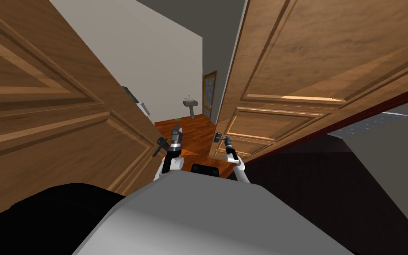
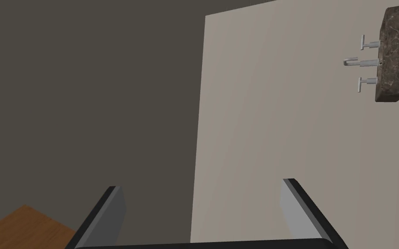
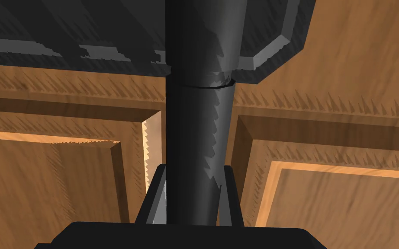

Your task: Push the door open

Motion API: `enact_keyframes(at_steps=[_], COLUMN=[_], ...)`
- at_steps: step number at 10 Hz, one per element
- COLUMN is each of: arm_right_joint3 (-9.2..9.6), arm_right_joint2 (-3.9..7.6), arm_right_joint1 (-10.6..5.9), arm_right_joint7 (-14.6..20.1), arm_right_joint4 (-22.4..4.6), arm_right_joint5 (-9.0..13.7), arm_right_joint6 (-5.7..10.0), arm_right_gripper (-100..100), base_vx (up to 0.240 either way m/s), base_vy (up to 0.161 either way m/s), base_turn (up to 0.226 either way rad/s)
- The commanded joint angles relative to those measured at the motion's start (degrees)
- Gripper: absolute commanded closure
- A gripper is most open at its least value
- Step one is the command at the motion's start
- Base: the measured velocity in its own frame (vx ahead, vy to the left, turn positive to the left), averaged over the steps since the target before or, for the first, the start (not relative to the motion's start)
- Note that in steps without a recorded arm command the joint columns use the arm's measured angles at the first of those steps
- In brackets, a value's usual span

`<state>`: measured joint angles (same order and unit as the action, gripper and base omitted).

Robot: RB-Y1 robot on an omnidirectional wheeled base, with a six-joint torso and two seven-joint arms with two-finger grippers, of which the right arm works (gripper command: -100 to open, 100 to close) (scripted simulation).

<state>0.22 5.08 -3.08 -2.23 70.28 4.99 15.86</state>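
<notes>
I am gripping the dark handle of the door with my right claw. Both fingers are pressing the round shaft from either side, so the claw is narrow and the shaft is filling the space between them. From my claw the shaft is running to a dark plate that is sitting on the wood. Behind it the brown door is showing framed panels with lit edges.

Seen from my head, this door is standing at my right and slanting away from me. The handle is sitting near its free edge, with my right forearm reaching up to it. A second wooden door, the left door, is standing at my left.

Between the two doors a gap is opening onto a room with a red-brown wooden floor and a pale wall. A pedestal sink is standing against the far wall, and a glazed door is standing just beside it.

My left claw is wide, its two fingers standing well apart and holding nothing. It is pointing into the gap above the floor, touching neither door. Ahead of it the pale wall is meeting a darker grey one, and the sink, mottled and dark, is showing three light taps.
</notes>
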Motion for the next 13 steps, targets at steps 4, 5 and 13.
enact_keyframes(at_steps=[4, 5, 13], arm_right_joint3=[1.80, 2.15, 5.71], arm_right_joint2=[0.62, 0.61, 0.11], arm_right_joint1=[0.10, 0.12, 0.35], arm_right_joint7=[-3.1, -3.5, -7.6], arm_right_joint4=[0.5, 0.5, 0.9], arm_right_joint5=[2.4, 2.8, 6.1], arm_right_joint6=[0.27, 0.28, 0.40], arm_right_gripper=[100, 100, 100], base_vx=[0.159, 0.148, 0.118], base_vy=[0.016, 0.044, 0.039], base_turn=[-0.194, -0.173, -0.173])
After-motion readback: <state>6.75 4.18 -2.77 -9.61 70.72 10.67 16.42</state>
